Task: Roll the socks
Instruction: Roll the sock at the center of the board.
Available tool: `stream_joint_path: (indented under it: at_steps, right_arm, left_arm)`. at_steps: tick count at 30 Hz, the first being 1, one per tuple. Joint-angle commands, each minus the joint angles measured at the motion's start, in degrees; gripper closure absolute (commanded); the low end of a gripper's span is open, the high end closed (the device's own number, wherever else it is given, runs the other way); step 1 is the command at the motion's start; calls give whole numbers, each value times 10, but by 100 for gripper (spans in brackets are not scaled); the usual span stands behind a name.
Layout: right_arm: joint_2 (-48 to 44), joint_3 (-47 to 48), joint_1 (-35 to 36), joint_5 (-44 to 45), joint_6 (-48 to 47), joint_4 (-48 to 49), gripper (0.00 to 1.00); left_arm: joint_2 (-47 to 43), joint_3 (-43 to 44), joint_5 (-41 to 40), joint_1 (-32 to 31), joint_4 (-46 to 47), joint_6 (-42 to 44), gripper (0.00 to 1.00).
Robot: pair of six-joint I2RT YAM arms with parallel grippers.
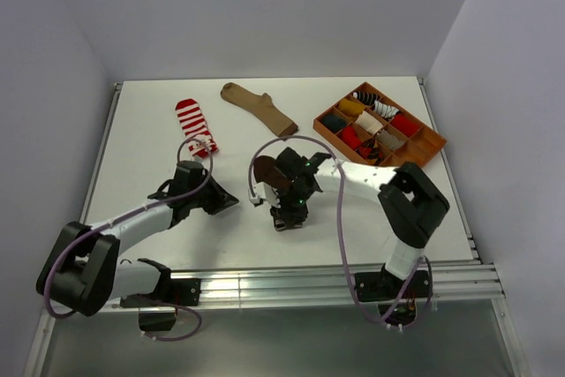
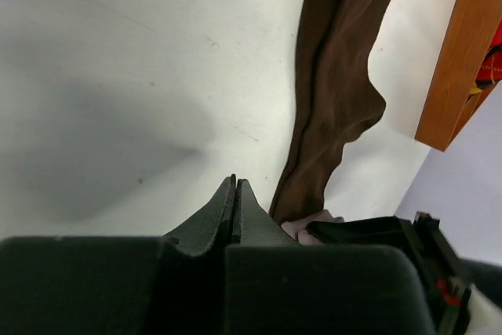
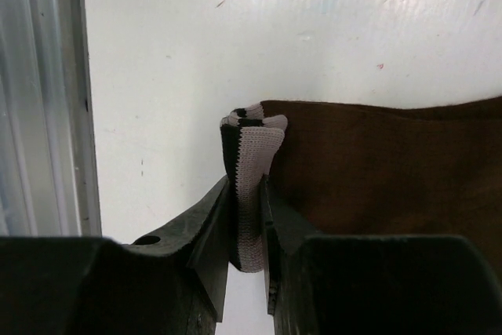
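The dark brown sock (image 1: 273, 175) lies mid-table, its body (image 3: 376, 166) flat on the white surface. My right gripper (image 3: 249, 194) is shut on its grey-and-black striped cuff (image 3: 252, 154), bunched upright between the jaws; in the top view the gripper (image 1: 284, 214) sits over the sock's near end. My left gripper (image 2: 235, 184) is shut and empty, just left of that sock (image 2: 337, 92); in the top view it (image 1: 229, 203) hovers low over the table. The red-and-white striped sock (image 1: 195, 126) and the tan sock (image 1: 259, 107) lie flat at the back. No black argyle sock shows on the table.
A wooden divided tray (image 1: 431, 142) holding several rolled socks stands at the back right; its edge (image 2: 453, 60) shows in the left wrist view. An aluminium rail (image 3: 39, 92) runs along the table's near edge, close to the right gripper.
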Motion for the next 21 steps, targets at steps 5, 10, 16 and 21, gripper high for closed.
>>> stream_joint_path:
  at_steps: [5, 10, 16, 21]
  right_arm:
    - [164, 185, -58, -125, -70, -217, 73]
    - [255, 266, -91, -179, -83, -320, 73]
    - [333, 338, -110, -189, -59, -381, 72]
    - [364, 363, -116, -195, -48, -408, 72]
  left_arm:
    - [-79, -34, -90, -49, 116, 67, 99]
    - [-87, -55, -94, -97, 187, 99, 100]
    - [-34, -88, -46, -150, 315, 131, 100]
    - [13, -96, -12, -186, 398, 158, 85]
